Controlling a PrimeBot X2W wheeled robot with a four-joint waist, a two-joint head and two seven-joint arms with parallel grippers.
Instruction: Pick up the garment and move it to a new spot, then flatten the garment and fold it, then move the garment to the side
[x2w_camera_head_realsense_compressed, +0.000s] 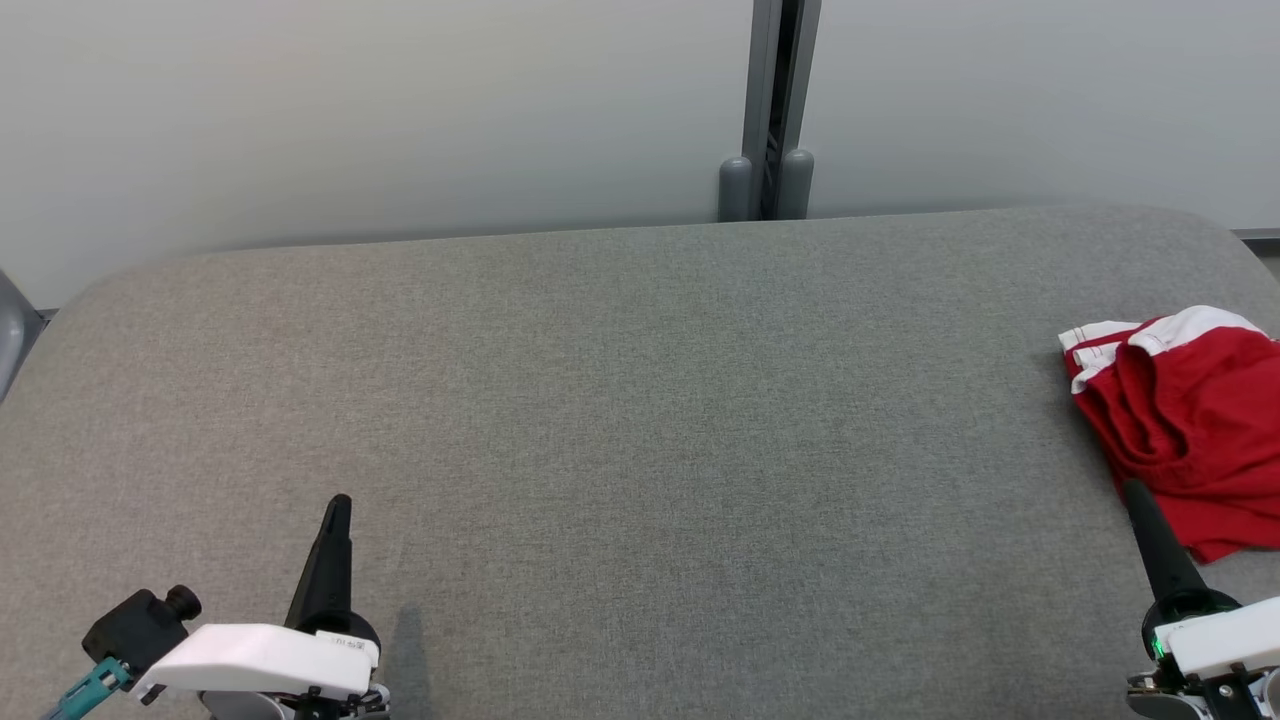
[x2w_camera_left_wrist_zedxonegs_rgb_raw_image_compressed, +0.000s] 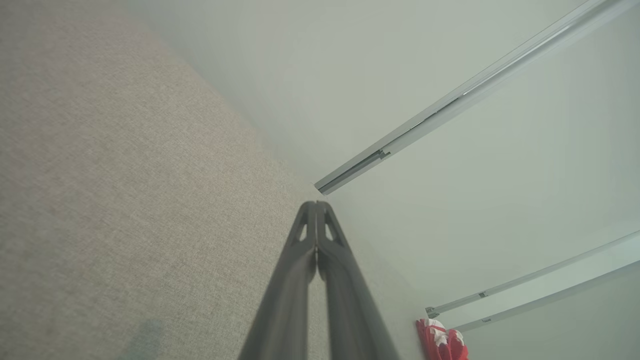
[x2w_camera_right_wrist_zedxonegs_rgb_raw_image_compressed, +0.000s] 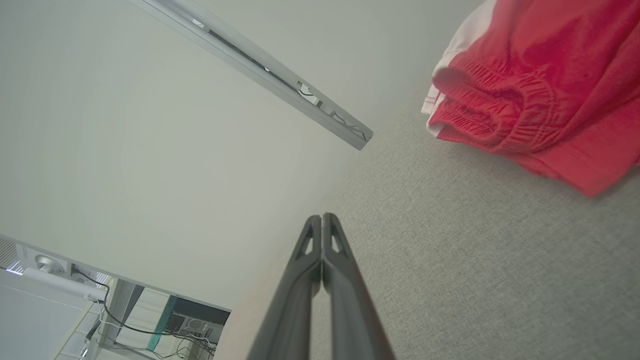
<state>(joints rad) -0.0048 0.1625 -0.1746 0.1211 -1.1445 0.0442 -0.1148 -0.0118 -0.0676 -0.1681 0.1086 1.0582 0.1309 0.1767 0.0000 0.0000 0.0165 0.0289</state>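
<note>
The garment (x2w_camera_head_realsense_compressed: 1195, 425) is a folded pair of red shorts with white trim, lying at the right edge of the grey padded table (x2w_camera_head_realsense_compressed: 640, 420). The right wrist view shows the garment (x2w_camera_right_wrist_zedxonegs_rgb_raw_image_compressed: 540, 95) close up at the upper right, its elastic waistband bunched. My right gripper (x2w_camera_head_realsense_compressed: 1138, 495) is shut and empty, its tip just at the garment's near edge. In its own view the right gripper (x2w_camera_right_wrist_zedxonegs_rgb_raw_image_compressed: 322, 217) points past the cloth's left side. My left gripper (x2w_camera_head_realsense_compressed: 338, 503) is shut and empty at the lower left, far from the garment (x2w_camera_left_wrist_zedxonegs_rgb_raw_image_compressed: 442, 340).
A pale wall runs behind the table, with a grey metal post (x2w_camera_head_realsense_compressed: 768, 110) at the back centre. A grey chair edge (x2w_camera_head_realsense_compressed: 12, 330) shows at the far left. Equipment and cables (x2w_camera_right_wrist_zedxonegs_rgb_raw_image_compressed: 150, 315) stand beyond the table's end.
</note>
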